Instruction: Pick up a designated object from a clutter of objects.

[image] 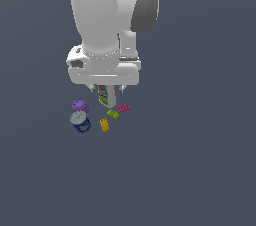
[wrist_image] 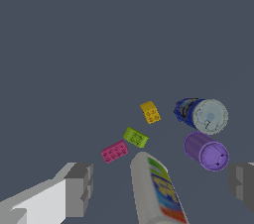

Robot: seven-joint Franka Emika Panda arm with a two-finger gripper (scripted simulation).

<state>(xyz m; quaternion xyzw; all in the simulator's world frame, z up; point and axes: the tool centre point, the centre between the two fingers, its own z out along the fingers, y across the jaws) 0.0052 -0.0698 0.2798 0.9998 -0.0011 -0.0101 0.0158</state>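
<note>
The dark-blue can point(image: 80, 122) with a pale silver-white top stands on the grey floor, on the exterior view's left of the clutter. It also shows in the wrist view point(wrist_image: 201, 115). The purple cup point(image: 80, 106) point(wrist_image: 206, 150) stands right beside it. My gripper point(image: 106, 89) point(wrist_image: 161, 186) hangs open and empty above the white labelled bottle point(image: 105, 95) point(wrist_image: 158, 191), high over the floor and apart from the can. One finger point(wrist_image: 79, 188) shows grey beside the bottle; the other point(wrist_image: 242, 184) is at the frame's edge.
Small toy bricks lie near the bottle: pink point(image: 123, 108) point(wrist_image: 114, 151), green point(image: 112, 114) point(wrist_image: 135, 137) and yellow point(image: 104, 125) point(wrist_image: 150, 112). The arm's white body point(image: 102, 25) hides the floor behind the clutter in the exterior view.
</note>
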